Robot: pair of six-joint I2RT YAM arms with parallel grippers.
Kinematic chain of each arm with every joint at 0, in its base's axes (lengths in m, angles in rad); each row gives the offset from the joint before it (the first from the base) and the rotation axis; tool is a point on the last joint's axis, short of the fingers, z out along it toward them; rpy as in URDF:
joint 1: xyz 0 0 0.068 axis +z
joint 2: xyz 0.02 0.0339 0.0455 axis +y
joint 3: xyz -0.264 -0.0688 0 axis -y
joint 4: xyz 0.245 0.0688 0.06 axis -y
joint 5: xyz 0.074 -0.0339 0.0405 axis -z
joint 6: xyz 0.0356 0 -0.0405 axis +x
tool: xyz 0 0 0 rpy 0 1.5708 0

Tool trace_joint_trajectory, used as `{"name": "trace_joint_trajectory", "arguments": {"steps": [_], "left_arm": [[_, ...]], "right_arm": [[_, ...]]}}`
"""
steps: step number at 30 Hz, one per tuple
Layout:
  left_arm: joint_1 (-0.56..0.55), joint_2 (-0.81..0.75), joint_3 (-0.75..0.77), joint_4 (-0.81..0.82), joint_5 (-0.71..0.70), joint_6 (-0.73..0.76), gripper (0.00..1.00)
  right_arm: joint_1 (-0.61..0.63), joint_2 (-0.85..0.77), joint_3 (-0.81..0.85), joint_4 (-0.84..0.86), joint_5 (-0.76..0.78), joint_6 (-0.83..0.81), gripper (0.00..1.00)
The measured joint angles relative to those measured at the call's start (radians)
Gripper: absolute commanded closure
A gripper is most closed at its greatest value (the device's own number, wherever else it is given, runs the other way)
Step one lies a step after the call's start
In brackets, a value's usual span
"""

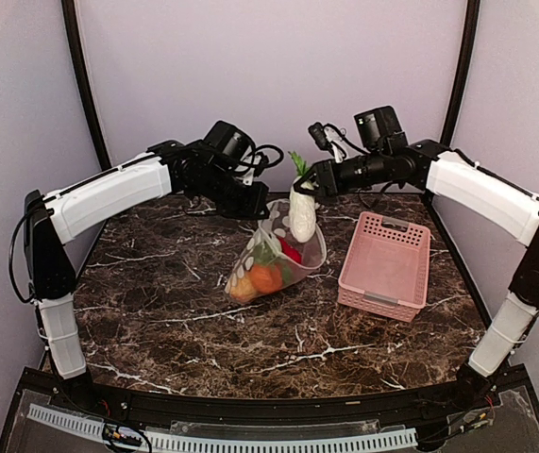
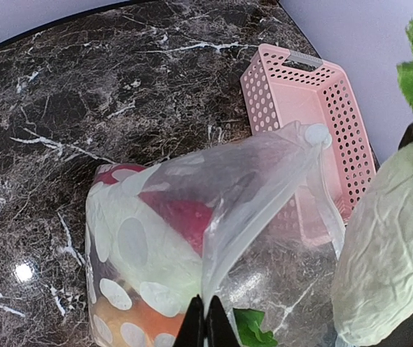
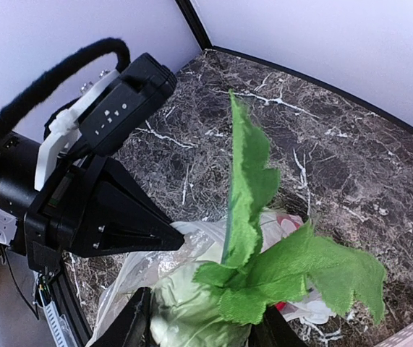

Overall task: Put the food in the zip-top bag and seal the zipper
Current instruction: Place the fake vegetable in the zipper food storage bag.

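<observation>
The clear dotted zip-top bag (image 1: pixel 274 260) lies on the marble table with its mouth lifted at the back. Orange, red and white food pieces show inside it (image 2: pixel 155 238). My left gripper (image 1: pixel 253 211) is shut on the bag's mouth edge (image 2: pixel 207 318) and holds it up. My right gripper (image 1: pixel 309 189) is shut on a white radish (image 1: pixel 301 213) with green leaves (image 3: pixel 264 253), held upright over the open mouth. The radish also fills the right of the left wrist view (image 2: pixel 390 246). The zipper strip is not clearly distinguishable.
The pink slatted basket (image 1: pixel 387 264) stands on the table just right of the bag, and nothing shows inside it. The left gripper's black body (image 3: pixel 98 210) sits close beside the radish in the right wrist view. Purple walls enclose the table.
</observation>
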Motion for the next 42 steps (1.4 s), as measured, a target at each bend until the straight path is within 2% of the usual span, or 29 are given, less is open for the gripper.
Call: {"name": "trace_joint_trajectory", "arguments": {"steps": [16,21,25,27,31,38,42], "left_arm": [[0.015,-0.039,-0.093,0.091,0.0,-0.072,0.99],[0.015,-0.041,-0.097,0.1,0.0,-0.083,0.99],[0.015,-0.041,-0.097,0.101,0.002,-0.085,0.99],[0.015,-0.041,-0.097,0.101,0.002,-0.085,0.99],[0.015,-0.041,-0.103,0.108,0.003,-0.083,0.99],[0.019,-0.041,-0.107,0.122,0.018,-0.076,0.99],[0.022,-0.041,-0.109,0.128,0.027,-0.061,0.99]], "right_arm": [[0.156,0.002,-0.039,-0.066,0.249,0.181,0.67],[0.176,0.008,-0.054,-0.106,0.259,0.274,0.57],[0.175,0.032,-0.055,-0.132,0.241,0.298,0.48],[0.174,0.033,-0.052,-0.141,0.225,0.294,0.4],[0.161,0.032,-0.033,-0.143,0.179,0.272,0.29],[0.065,0.028,-0.033,-0.118,-0.012,0.209,0.26],[-0.01,0.026,-0.019,-0.108,-0.157,0.093,0.28]]}}
